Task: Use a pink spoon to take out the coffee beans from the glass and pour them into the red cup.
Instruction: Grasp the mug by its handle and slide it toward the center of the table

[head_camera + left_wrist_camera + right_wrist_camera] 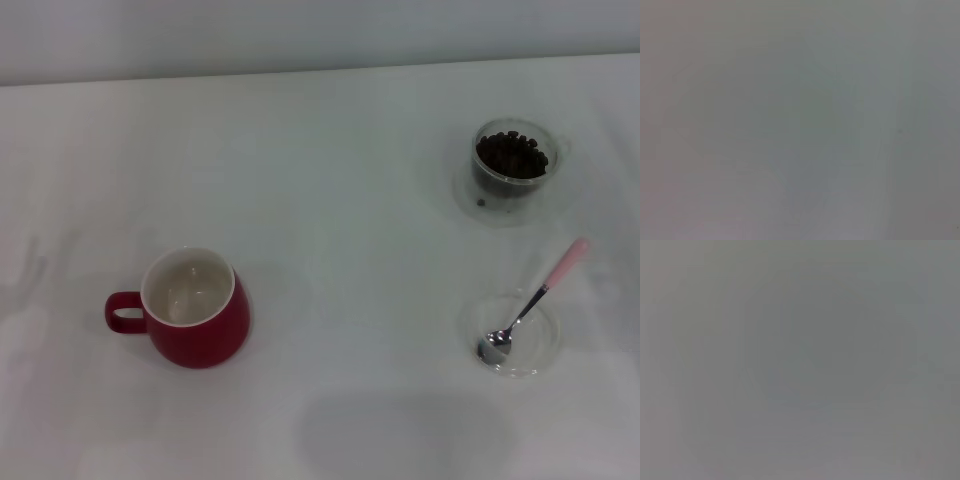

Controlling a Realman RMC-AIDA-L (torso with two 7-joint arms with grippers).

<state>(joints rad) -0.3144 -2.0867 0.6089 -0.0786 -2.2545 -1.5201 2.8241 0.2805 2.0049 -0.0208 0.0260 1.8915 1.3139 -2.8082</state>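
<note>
Head view: a white table (330,150) carries four items, with neither arm nor gripper in the frame. The red cup (195,318) stands upright on the robot's left side, its white inside showing no beans and its loop handle turned toward the table's left edge. Well apart from it, at the far right, the glass (512,160) stands upright on its wide clear base, holding the coffee beans (512,154) heaped up to near its rim (one stray dark speck shows low down by the base, too small to identify). Nearer the robot on the right, a shallow clear dish (538,352) holds the pink spoon (532,302): its metal bowl rests inside the dish, and the stem leans over the rim with the pale pink handle end pointing up and away toward the right. The spoon lies untouched.

Left wrist view: only a plain grey-white surface fills the frame; no fingers or objects are visible.

Right wrist view: likewise a featureless grey field. Whether either gripper's fingers are apart or together cannot be told, as neither is in sight.
</note>
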